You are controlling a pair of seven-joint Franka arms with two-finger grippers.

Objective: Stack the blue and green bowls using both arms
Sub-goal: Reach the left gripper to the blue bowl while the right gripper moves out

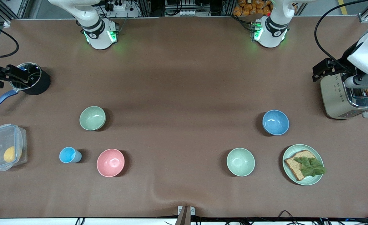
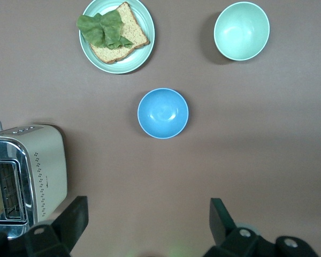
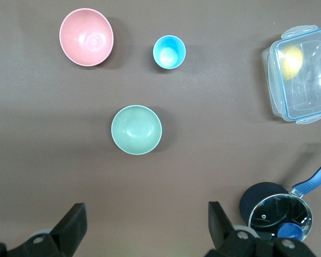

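- Blue bowl [image 1: 275, 122] upright on the desk [image 1: 184, 78], at middle height of the front view, toward the left arm's end; near the centre of the left wrist view.
- Green bowl [image 1: 92, 118] upright at about the same height, toward the right arm's end and well apart from the blue one; nothing stacked yet.
- Likely slip: taking the paler mint bowl [image 1: 240, 162], lower in the frame near the blue bowl, for the green one, since the shades are close.
- Also risky: glossy rims sliding out of a pinch, or a carried bowl clipping the pink bowl [image 1: 110, 162] or small cup [image 1: 68, 155] on a low pass.
- Left gripper [image 2: 147, 219] high over the desk by the toaster [image 1: 348, 97], pointing down, jaws wide apart and empty.
- Right gripper [image 3: 144, 222] high over the desk by the lidded pot [image 1: 30, 78], pointing down, jaws wide apart and empty.
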